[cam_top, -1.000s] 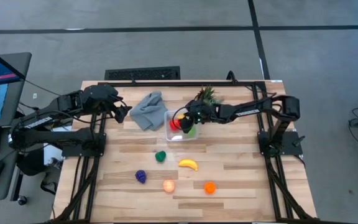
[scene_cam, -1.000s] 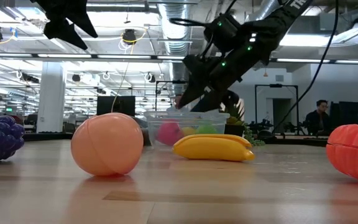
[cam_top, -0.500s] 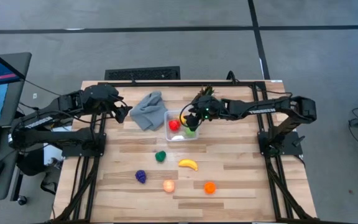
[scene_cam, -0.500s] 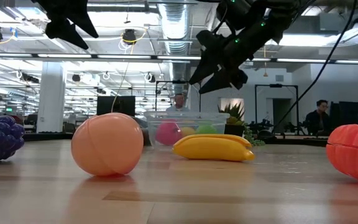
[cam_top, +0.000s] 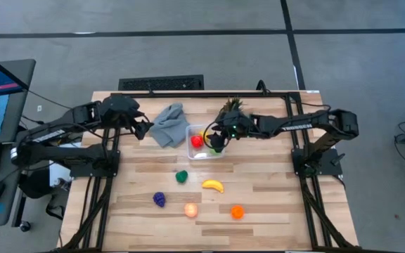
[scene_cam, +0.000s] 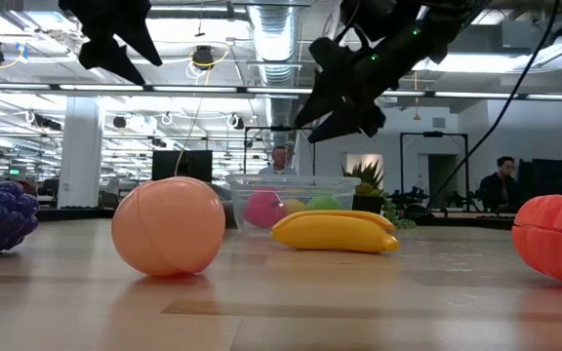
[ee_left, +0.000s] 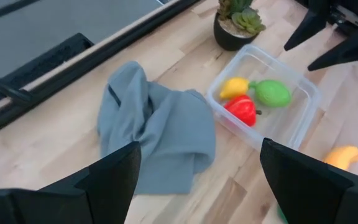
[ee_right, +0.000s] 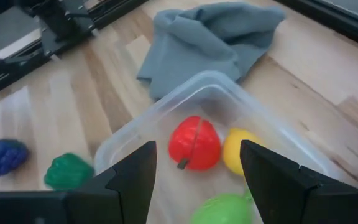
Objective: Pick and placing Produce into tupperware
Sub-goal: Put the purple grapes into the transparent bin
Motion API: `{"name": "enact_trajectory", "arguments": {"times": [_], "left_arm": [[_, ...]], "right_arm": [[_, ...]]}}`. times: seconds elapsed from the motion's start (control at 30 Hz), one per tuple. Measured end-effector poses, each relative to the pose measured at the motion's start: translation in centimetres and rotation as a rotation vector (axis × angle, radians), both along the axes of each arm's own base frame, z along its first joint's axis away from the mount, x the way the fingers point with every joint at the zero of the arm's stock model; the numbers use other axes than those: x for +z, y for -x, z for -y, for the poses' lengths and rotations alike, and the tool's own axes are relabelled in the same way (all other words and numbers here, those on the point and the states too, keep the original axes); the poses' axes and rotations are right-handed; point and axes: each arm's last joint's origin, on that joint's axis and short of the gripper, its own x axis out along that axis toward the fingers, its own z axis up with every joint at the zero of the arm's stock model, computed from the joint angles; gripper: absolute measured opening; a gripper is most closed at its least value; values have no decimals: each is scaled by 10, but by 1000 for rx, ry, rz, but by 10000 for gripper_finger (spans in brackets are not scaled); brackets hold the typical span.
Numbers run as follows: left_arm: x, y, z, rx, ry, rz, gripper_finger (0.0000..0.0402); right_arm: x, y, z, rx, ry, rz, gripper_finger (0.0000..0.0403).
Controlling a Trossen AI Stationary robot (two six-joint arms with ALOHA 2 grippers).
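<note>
The clear tupperware stands mid-table and holds a red, a yellow and a light green piece of produce. My right gripper hangs open and empty above it, fingers slanting down. My left gripper hovers open and empty above the table's far left, next to the grey cloth. On the table nearer the front rest a dark green piece, a banana, purple grapes, a peach piece and an orange piece.
A spiky potted plant stands just beyond the tupperware, close to my right arm. The crumpled cloth lies left of the container. A black frame runs along the far edge. Bare wood shows at the right front.
My right gripper has risen from down at the tupperware's rim to well above it and drawn back a little toward the table's right edge, its fingers unchanged in gap. The produce in the container lies as before.
</note>
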Motion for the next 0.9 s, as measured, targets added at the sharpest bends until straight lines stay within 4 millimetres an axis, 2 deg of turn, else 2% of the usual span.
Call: {"name": "enact_trajectory", "arguments": {"times": [0.1,0.23,0.3,0.63,0.9], "left_arm": [[-1,-2,0,-34,31,1,317],[-1,-3,2,-76,65,14,317],[-1,-3,3,-97,81,23,317],[1,0,6,-139,130,60,317],[2,-1,11,-252,221,97,317]], "right_arm": [[5,0,-7,53,11,14,256],[19,11,-14,98,26,14,256],[27,21,-17,112,34,-4,256],[84,64,-21,125,91,162,256],[110,93,-40,217,140,239,256]]}}
